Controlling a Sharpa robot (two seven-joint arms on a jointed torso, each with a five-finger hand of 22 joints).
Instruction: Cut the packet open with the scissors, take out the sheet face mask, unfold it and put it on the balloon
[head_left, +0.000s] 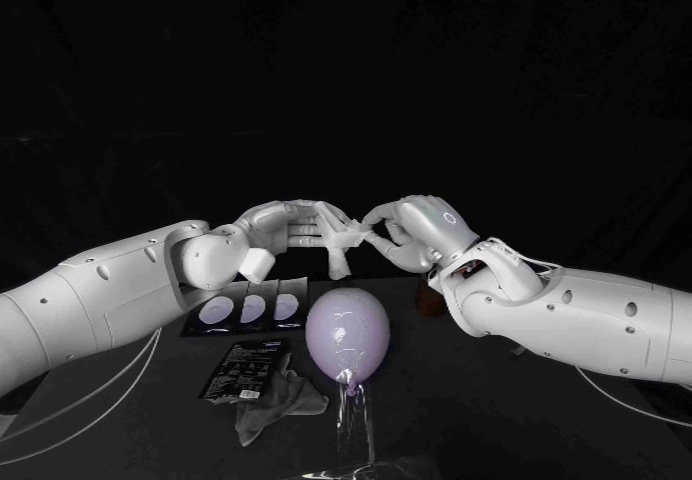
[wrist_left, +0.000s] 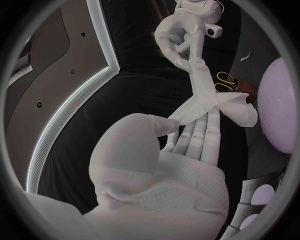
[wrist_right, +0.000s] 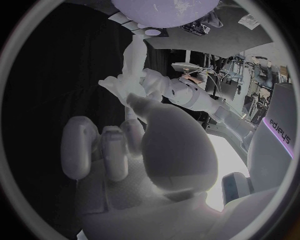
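I'm pinching the mask (head_left: 343, 242) with left hand (head_left: 293, 228) and right hand (head_left: 414, 228) above the balloon (head_left: 348, 335). It's fully out of its packet, partly folded; I'm judging unfolding and placing as remaining

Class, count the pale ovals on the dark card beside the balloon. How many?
3, in one row on the dark card: near oval by the balloon, middle oval, far oval by the left arm, which may hide more.

White mask (head_left: 340, 258) (crumpled) aloft; balloon (head_left: 348, 335) upright
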